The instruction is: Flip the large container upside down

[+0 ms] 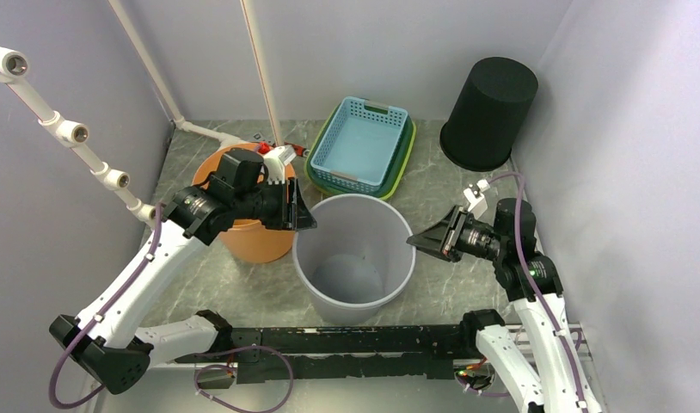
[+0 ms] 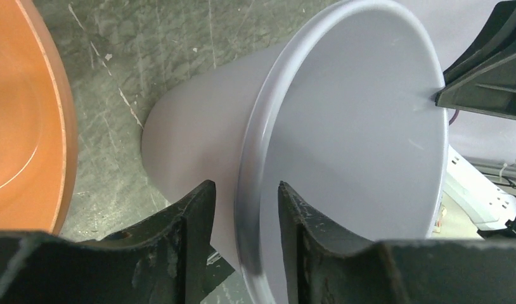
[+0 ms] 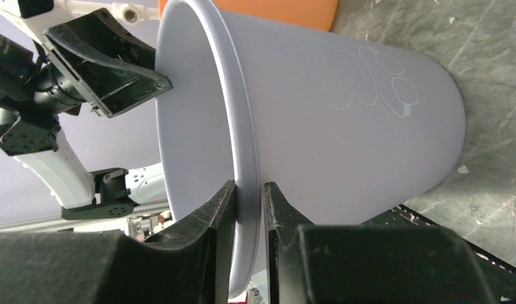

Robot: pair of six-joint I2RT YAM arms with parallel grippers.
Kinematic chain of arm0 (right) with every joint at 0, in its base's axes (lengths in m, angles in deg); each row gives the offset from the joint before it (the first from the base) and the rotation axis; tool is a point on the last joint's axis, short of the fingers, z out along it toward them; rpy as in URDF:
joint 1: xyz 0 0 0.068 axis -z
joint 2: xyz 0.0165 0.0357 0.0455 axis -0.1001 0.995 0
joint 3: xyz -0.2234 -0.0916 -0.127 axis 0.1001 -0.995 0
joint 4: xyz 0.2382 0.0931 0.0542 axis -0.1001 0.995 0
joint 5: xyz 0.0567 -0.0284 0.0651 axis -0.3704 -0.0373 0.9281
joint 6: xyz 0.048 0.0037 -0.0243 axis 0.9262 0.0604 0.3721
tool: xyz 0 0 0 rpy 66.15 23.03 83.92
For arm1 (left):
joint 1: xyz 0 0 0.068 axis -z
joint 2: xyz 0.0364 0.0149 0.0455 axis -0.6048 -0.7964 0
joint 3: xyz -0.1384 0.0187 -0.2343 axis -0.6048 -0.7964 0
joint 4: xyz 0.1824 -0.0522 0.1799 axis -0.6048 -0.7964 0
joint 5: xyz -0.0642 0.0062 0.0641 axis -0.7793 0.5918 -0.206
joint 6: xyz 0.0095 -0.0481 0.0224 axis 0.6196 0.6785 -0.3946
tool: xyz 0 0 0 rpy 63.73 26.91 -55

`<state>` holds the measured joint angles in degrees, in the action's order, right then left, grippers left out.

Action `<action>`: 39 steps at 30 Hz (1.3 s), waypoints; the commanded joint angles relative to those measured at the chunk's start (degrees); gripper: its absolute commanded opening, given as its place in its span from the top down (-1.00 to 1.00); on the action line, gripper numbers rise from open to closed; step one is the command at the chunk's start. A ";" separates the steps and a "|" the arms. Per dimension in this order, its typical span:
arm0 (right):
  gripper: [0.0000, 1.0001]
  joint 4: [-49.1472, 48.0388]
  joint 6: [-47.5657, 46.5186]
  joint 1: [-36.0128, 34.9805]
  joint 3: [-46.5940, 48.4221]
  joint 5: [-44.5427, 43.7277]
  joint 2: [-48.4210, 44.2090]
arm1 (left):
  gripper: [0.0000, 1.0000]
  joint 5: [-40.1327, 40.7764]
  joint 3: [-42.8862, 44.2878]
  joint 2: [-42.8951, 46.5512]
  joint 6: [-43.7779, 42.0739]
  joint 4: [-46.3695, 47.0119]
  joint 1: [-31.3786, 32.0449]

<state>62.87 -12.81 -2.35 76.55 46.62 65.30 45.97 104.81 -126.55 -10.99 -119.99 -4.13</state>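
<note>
The large grey container (image 1: 355,262) stands upright, mouth up, in the middle of the table. My left gripper (image 1: 303,219) is at its left rim. In the left wrist view the container's rim (image 2: 262,126) runs between the jaws of my left gripper (image 2: 243,185), with a gap on each side, so it is open. My right gripper (image 1: 415,243) is at the right rim. In the right wrist view my right gripper (image 3: 248,185) is still slightly open, with its fingers close around the rim of the container (image 3: 331,107).
An orange bucket (image 1: 260,245) stands right beside the container on the left, under my left arm. Stacked teal and green baskets (image 1: 364,142) sit behind. A black bucket (image 1: 488,112) stands upside down at the back right. White pipes (image 1: 71,133) run along the left wall.
</note>
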 commanded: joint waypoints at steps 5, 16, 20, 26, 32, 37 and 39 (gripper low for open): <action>0.53 -6.63 2.62 -0.06 1.28 5.68 2.20 | 0.42 -0.22 0.55 0.60 0.30 3.05 0.23; 0.18 2.27 -8.17 -0.09 8.00 8.23 6.80 | 0.95 3.35 1.90 0.05 0.22 2.45 0.16; -0.09 13.73 -18.01 -0.01 13.49 5.48 9.69 | 0.95 9.30 2.38 0.50 1.93 3.47 0.23; -0.10 11.96 -15.35 -0.03 10.95 7.45 8.62 | 0.95 15.13 2.22 0.29 4.45 6.66 0.23; 0.00 1.92 -5.53 -0.10 4.97 10.26 5.50 | 0.95 14.15 0.04 0.66 5.49 10.92 0.20; 0.22 -7.37 2.77 -0.06 0.55 10.56 4.49 | 0.95 10.70 -0.64 -0.15 5.14 10.74 0.23; 0.24 -10.46 4.51 -0.08 0.05 10.70 4.47 | 0.95 10.59 -1.71 0.38 5.71 11.05 0.23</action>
<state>63.04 -15.00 -2.29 77.40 55.67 70.52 58.51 104.20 -126.72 -6.74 -113.56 -3.92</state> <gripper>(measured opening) 0.390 0.094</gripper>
